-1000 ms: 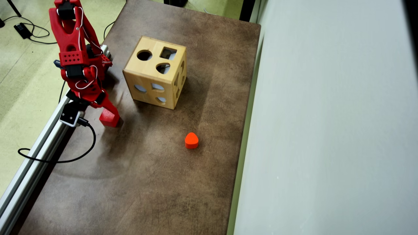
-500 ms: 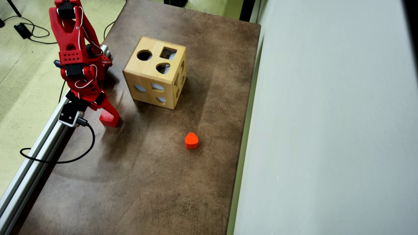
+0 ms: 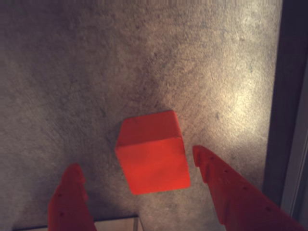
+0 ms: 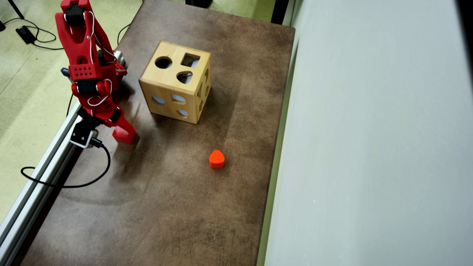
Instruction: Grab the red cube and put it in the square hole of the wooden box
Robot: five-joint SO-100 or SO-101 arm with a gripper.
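In the wrist view the red cube lies on the brown worktop in the lower middle of the frame, a little turned, between the two red fingers of the gripper. The jaws are spread: there is a clear strip of worktop between the cube and each finger, so nothing is pinched (the right finger is nearer to the cube than the left one).

In the overhead view the gripper is at the left edge of the worktop, in the left part of the frame, and the red arm comes down to it from the upper left. The cube is partly hidden under the finger there.

The wooden box stands in the upper middle, well apart from the cube. On its top face, the square hole is at the upper right, beside a round hole. An orange-red rounded block lies alone near the middle of the frame, below the box.
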